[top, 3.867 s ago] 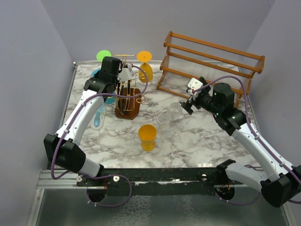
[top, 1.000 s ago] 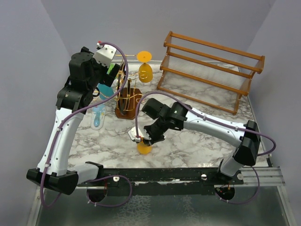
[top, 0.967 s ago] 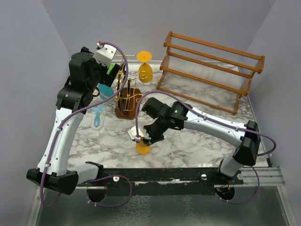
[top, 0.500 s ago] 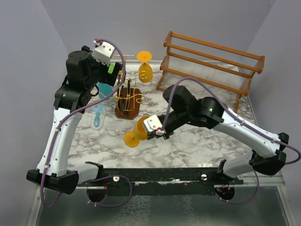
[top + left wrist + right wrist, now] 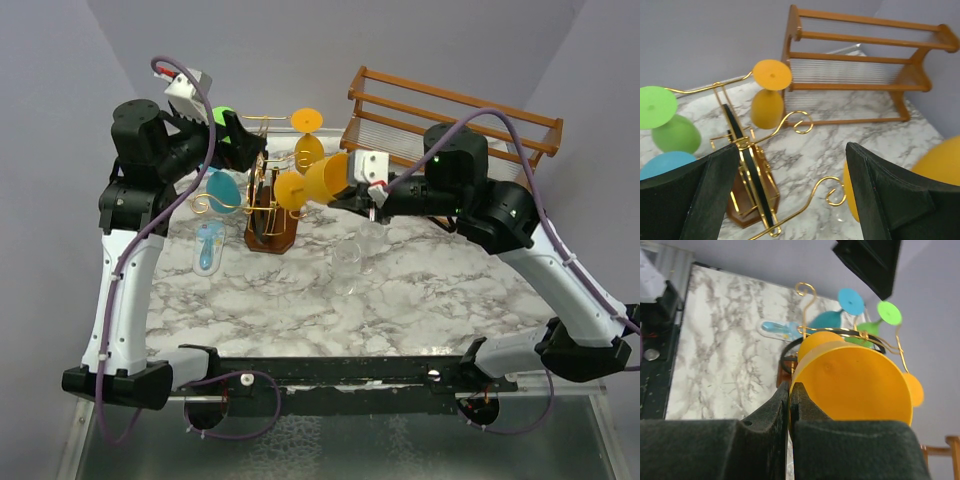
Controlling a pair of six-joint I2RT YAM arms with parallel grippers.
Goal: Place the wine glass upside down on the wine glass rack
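The orange wine glass (image 5: 322,180) lies sideways in the air, its foot toward the rack. My right gripper (image 5: 358,193) is shut on its rim, and the bowl (image 5: 855,385) fills the right wrist view beside the pinched jaws of that gripper (image 5: 790,388). The wine glass rack (image 5: 262,190) is gold wire on a dark wooden base (image 5: 272,236). A scroll-ended arm (image 5: 832,187) of the rack lies between the fingers of my left gripper (image 5: 790,200). My left gripper (image 5: 245,143) hovers open above the rack's left side, holding nothing.
An orange glass (image 5: 308,135), a green glass (image 5: 222,118) and a blue glass (image 5: 222,188) hang upside down on the rack. Two clear glasses (image 5: 350,262) stand on the marble table (image 5: 430,300). A large wooden slatted rack (image 5: 450,140) stands back right. A pale blue item (image 5: 208,246) lies left.
My right gripper lifted the orange glass off the table front and carried it up and back, beside the gold rack. The left arm rose and leaned over the rack.
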